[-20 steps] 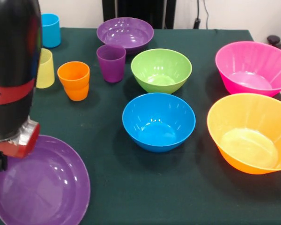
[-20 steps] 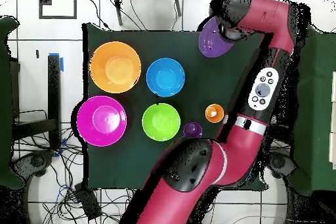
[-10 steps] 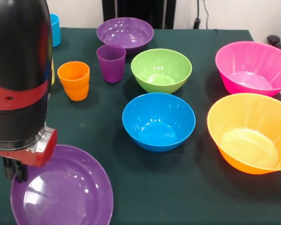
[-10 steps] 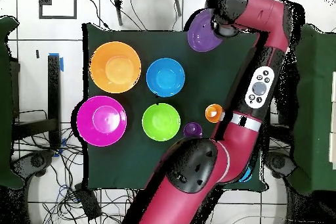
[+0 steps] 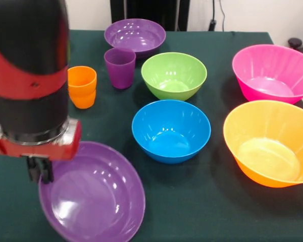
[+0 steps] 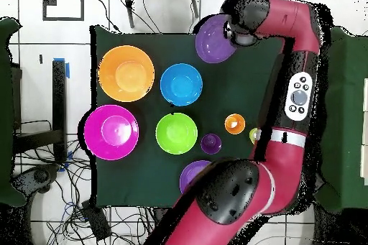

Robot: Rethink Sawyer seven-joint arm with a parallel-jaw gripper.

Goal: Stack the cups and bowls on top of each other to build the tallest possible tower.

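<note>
Six bowls show in the front view, none of them stacked on another. One purple bowl (image 5: 93, 196) hangs tilted at the near left, its rim gripped by the end effector (image 5: 40, 170), whose dark fingers (image 5: 44, 169) are closed over the bowl's left edge below the red and black arm (image 5: 30, 70). The bowl's hollow faces up and toward the camera. Seen from overhead, the same purple bowl (image 6: 214, 39) sits under the arm's end at the far edge of the green counter (image 6: 136, 177), partly past that edge.

The blue bowl (image 5: 170, 130) stands upright in the middle of the counter (image 5: 192, 201), just right of the held bowl and apart from it. Behind it is the green bowl (image 5: 173, 74), and farther back the second purple bowl (image 5: 135, 36), near the far edge. On the right side the large orange bowl (image 5: 270, 143) sits nearest, with the large pink bowl (image 5: 272, 72) behind it; the two stand close together, and whether their rims touch cannot be told.

Two cups are plainly seen in the front view: the purple cup (image 5: 119, 67), upright just in front of the far purple bowl and left of the green bowl, and the orange cup (image 5: 82, 86), upright to its left, partly hidden behind the arm. Overhead, a bit of the yellow cup (image 6: 254, 136) peeps out beside the arm, right of the orange cup (image 6: 234, 123).
</note>
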